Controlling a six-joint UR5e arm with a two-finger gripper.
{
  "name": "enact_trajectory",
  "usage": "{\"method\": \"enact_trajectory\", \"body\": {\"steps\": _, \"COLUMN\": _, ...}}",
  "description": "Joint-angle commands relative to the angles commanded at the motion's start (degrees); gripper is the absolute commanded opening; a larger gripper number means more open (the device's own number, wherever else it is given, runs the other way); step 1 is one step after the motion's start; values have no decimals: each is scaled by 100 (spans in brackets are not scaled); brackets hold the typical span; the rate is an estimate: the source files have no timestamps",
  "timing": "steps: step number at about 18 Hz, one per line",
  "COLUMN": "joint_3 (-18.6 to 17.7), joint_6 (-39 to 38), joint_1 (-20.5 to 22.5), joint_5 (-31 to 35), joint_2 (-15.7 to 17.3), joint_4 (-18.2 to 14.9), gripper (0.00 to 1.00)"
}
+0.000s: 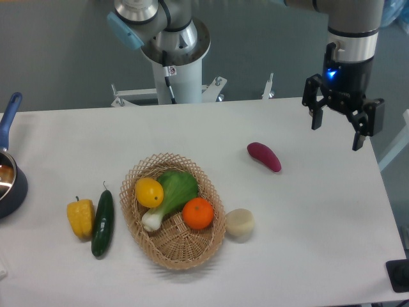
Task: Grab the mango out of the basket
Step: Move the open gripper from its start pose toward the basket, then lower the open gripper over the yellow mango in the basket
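The gripper (339,131) hangs wide open and holds nothing, and the mango (149,192) sits far off to its side in the basket (192,252), looking smooth, maybe slippery, so grab it gently round its fat middle.

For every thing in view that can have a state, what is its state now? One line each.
end effector: open, empty, in the air above the table's right side.
mango: lying in the basket, not gripped.
basket: upright on the table, holds mango, orange and leafy green vegetable.
pot: upright at the left edge, without lid.
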Motion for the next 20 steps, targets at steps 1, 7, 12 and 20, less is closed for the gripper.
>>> {"method": "enact_trajectory", "body": {"steps": 1, "joint_3": -35, "joint_6": 61, "joint_1": 0, "joint_5": 9, "joint_2": 26, "joint_4": 26, "gripper": 100}}
{"method": "enact_trajectory", "body": {"steps": 7, "joint_3": -289, "joint_6": -9, "joint_1": -88, "joint_5": 18, "joint_2": 114, "joint_4": 149, "gripper": 100}}
{"method": "enact_trajectory", "body": {"steps": 12, "joint_3": -606, "joint_6": -26, "joint_1": -105, "joint_5": 18, "joint_2": 158, "joint_4": 378, "gripper": 100}}
{"method": "enact_trajectory", "body": {"steps": 20, "joint_3": -1116, "joint_6": -1243, "joint_1": -543, "joint_5": 18, "joint_2": 80, "joint_4": 1230, "gripper": 100}}
